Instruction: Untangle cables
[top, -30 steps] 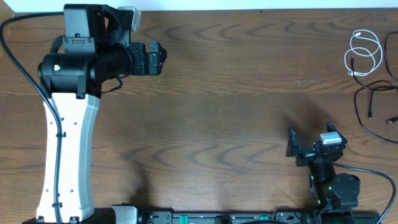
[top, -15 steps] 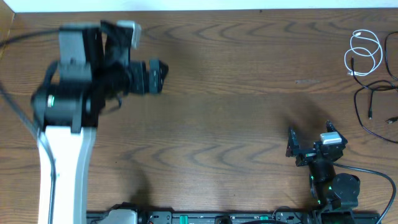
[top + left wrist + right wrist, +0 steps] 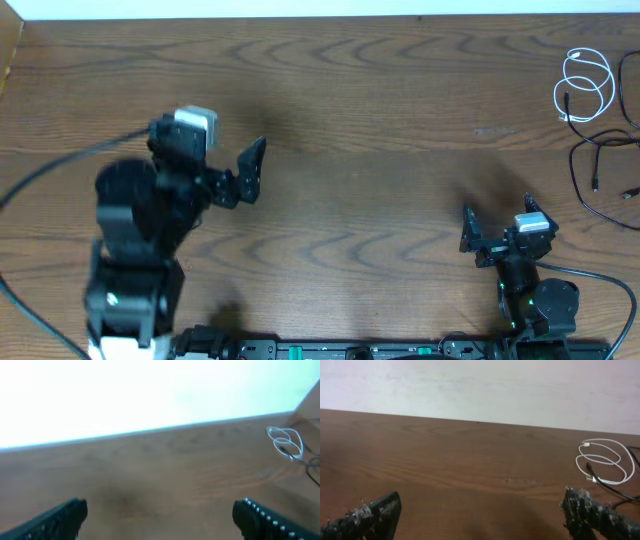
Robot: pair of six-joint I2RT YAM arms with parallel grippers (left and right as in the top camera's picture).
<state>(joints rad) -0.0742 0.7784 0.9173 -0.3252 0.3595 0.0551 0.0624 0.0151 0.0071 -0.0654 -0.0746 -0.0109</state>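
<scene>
The white cable (image 3: 585, 85) lies coiled in loose loops at the table's far right. The black cable (image 3: 574, 170) lies just in front of it and runs off the right edge. The two touch each other. My left gripper (image 3: 245, 175) is open and empty over the left middle of the table, far from both cables. My right gripper (image 3: 498, 212) is open and empty near the front right. The left wrist view shows the white cable (image 3: 285, 442) far ahead on the right. The right wrist view shows the white cable (image 3: 605, 460) with the black cable (image 3: 615, 491) beside it.
The brown wooden table (image 3: 380, 130) spreads between the two arms. A pale wall (image 3: 480, 385) runs behind the table's far edge. The right arm's own thick black wire (image 3: 600, 278) loops at the front right corner.
My left arm has swung back from the far left corner toward the front, blurred with motion, and its gripper is still high over the table. The right arm and both cables have not moved.
</scene>
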